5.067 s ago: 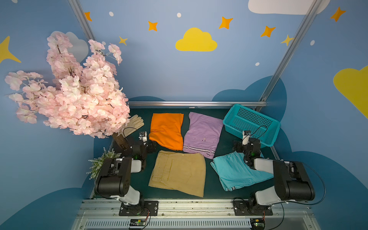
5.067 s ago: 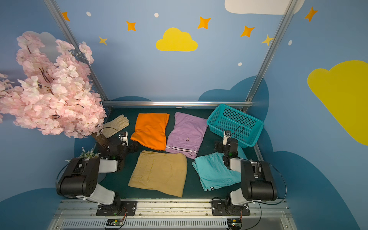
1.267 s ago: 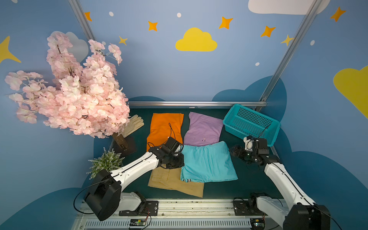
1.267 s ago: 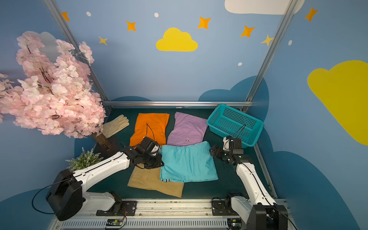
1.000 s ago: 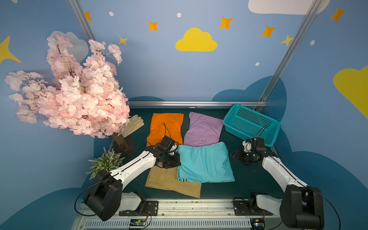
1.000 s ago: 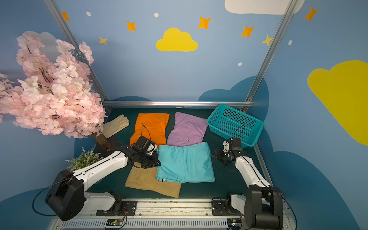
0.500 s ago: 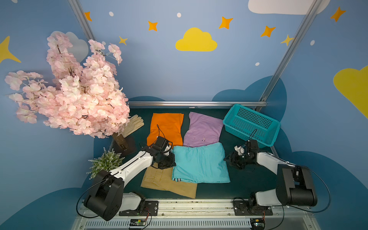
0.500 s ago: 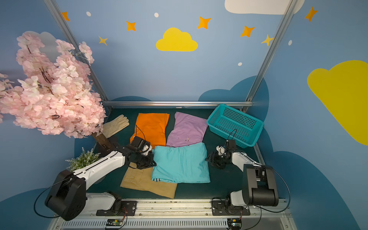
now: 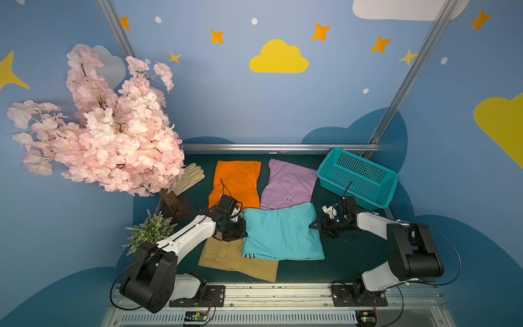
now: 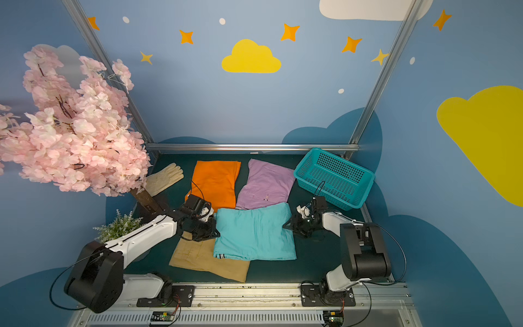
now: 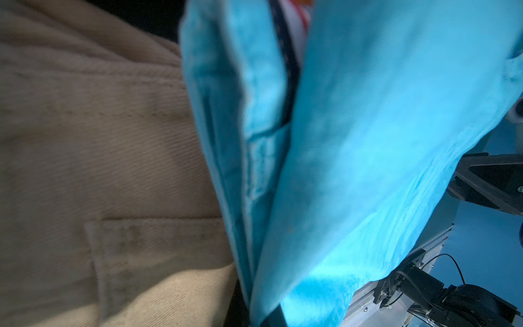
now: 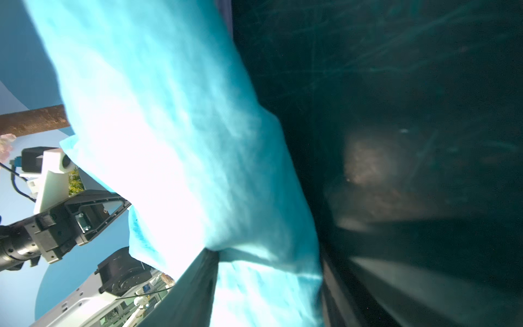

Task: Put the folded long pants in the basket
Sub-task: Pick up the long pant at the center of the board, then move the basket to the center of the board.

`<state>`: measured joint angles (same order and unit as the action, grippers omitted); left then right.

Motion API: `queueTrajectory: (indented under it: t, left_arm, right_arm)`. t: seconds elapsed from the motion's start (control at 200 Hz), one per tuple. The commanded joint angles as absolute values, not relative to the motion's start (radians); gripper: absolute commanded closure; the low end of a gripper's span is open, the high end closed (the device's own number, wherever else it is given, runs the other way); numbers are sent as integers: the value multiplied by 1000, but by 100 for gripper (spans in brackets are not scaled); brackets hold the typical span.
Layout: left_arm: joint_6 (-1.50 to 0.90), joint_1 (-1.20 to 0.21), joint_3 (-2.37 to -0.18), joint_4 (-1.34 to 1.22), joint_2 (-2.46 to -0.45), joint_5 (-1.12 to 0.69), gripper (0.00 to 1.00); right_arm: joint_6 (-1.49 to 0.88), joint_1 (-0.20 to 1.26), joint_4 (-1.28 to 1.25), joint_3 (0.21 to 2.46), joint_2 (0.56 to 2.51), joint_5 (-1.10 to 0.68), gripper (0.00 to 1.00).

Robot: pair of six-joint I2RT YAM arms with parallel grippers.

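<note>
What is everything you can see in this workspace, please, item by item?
turquoise pants: one, turquoise, centre, overlapping the khaki pants
khaki pants: one, tan, front, partly covered
orange pants: one, orange, back left
lilac pants: one, lilac, back centre
basket: one, turquoise, back right, empty
blossom tree: one, pink, left
glove: one, cream, beside the tree
green plant: one, green, front left
table: one, dark green
left gripper: one, black, shut on the turquoise pants' left edge
right gripper: one, black, at their right edge, grip unclear
</note>
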<state>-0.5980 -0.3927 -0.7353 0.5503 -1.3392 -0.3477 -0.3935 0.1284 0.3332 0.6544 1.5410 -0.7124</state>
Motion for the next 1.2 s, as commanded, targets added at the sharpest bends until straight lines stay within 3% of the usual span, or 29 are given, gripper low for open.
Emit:
queueTrajectory:
  t: [0.0,0.105,0.245,0.586,0.781,1.011,1.191]
  left_arm:
    - [-591,-378,-727,571,-1346,-308,98]
    - [-591,-376,-727,572,-1341,-304,98]
    - [-599,-376,-739,580,-1318,-312,98]
    - [-596,-376,-931,694,-1158,-405,98]
    - [-590,-378,-1138,702,-1208,-455,98]
    - [-563,-407,-1596,670,-1577,-489,98]
    - [-550,-436,-2177,752,-2038,-558,98]
  right_arm:
    - [-378,141,349,663,1565,-728,51]
    - [-374,143,347,664,1566,-737,66]
    - [-376,146,334,663,1541,-753,100]
    - [-393,134,607,865,1235,-606,100]
    - [-489,73,607,954,1116,-529,100]
    - [-558,-54,540,1082,1140,-345,100]
    - [-653,-146,462,1134,1231,-265,100]
